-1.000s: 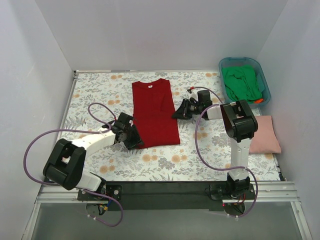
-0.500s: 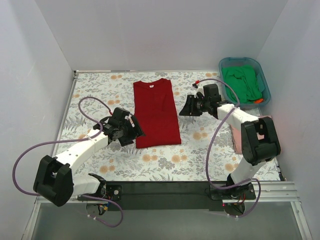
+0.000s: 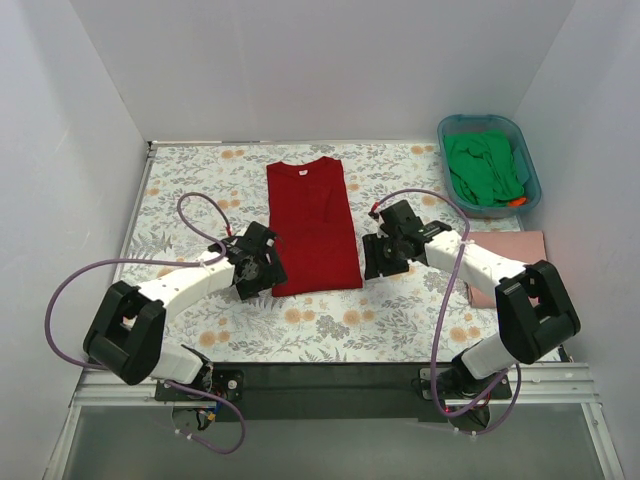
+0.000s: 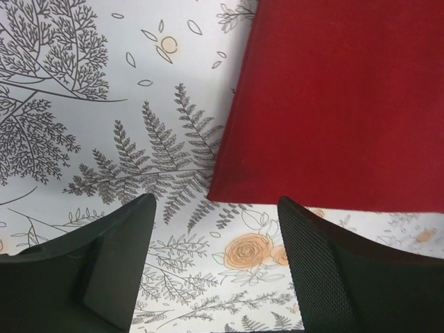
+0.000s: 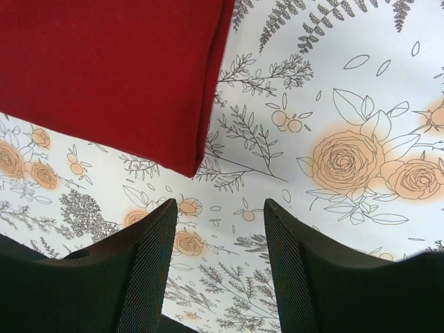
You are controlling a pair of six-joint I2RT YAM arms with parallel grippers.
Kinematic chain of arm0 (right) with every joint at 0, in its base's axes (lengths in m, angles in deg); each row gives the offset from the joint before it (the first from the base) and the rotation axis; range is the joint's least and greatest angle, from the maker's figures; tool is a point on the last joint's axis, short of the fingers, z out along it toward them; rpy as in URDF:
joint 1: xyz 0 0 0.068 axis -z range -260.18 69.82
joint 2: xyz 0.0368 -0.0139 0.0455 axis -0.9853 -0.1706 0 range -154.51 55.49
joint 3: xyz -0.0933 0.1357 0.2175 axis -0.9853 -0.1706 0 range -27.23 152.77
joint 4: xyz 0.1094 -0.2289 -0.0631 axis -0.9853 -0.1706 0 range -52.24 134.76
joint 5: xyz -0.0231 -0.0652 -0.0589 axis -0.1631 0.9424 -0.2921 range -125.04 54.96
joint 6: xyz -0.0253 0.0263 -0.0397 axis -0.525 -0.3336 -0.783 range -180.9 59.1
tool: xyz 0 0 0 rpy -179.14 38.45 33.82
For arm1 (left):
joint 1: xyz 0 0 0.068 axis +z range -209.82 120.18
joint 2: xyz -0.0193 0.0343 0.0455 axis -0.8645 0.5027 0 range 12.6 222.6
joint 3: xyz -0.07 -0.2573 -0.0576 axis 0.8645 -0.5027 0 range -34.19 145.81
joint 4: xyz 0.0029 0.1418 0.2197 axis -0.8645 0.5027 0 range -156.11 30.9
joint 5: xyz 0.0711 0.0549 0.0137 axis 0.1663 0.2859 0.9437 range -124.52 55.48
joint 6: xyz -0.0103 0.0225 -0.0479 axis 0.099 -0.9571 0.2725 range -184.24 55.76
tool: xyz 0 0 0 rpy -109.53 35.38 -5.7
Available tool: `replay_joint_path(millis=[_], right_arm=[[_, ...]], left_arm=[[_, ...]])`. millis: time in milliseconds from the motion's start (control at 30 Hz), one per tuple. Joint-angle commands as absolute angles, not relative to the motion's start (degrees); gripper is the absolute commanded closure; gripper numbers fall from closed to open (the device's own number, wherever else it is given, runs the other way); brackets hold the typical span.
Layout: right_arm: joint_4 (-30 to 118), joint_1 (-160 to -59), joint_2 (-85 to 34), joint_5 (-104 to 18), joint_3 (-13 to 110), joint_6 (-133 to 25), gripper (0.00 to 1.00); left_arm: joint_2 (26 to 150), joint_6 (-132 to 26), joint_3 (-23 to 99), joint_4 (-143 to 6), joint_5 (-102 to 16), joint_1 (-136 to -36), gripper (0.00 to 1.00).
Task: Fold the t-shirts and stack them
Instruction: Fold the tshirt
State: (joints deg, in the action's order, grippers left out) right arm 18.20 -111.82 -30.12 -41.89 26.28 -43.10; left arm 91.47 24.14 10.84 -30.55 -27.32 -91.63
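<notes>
The deep red t-shirt (image 3: 312, 226) lies flat, folded into a long strip with its sleeves tucked in and its collar at the far end. My left gripper (image 3: 258, 272) is open and empty, just off the shirt's near left corner (image 4: 229, 191). My right gripper (image 3: 376, 262) is open and empty, just off the near right corner (image 5: 191, 163). The pale pink t-shirt (image 3: 510, 268) lies folded at the right edge, partly behind my right arm. The green t-shirt (image 3: 484, 166) is bunched in the teal tub (image 3: 531, 168).
The floral table cover (image 3: 200, 190) spans the whole work surface. The teal tub stands at the far right corner with a small orange thing (image 3: 517, 201) at its near rim. White walls close in the left, back and right sides.
My right gripper has swung from the shirt's mid right side down to its near right corner. My left gripper stayed near the near left corner, shifting slightly. The shirt has not moved.
</notes>
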Motion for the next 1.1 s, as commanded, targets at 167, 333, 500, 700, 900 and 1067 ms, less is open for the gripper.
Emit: replay_joint_path(millis=[167, 333, 500, 700, 900, 1067], right_arm=[[18.83, -115.07, -31.44, -38.56, 27.52, -41.83, 0.41], [19.8, -115.77, -32.4, -38.03, 27.26, -41.31, 0.43], [19.98, -116.57, -33.19, -36.54, 27.26, -40.6, 0.44], [20.94, -117.97, -35.3, -35.57, 27.96, -39.9, 0.44], [21.91, -118.76, -36.36, -35.3, 28.22, -39.02, 0.45], [22.44, -118.94, -35.92, -36.09, 28.93, -38.85, 0.45]], left_arm=[[96.88, 23.48, 13.53, -32.79, -24.24, -94.09, 0.35], [99.69, 23.04, 13.97, -33.06, -23.62, -94.71, 0.39], [100.4, 23.83, 13.45, -32.44, -23.62, -95.85, 0.48], [101.98, 23.74, 14.06, -32.01, -23.53, -96.73, 0.5], [103.74, 23.74, 14.58, -30.95, -23.62, -97.09, 0.56], [103.31, 24.01, 14.5, -30.86, -23.53, -97.26, 0.81]])
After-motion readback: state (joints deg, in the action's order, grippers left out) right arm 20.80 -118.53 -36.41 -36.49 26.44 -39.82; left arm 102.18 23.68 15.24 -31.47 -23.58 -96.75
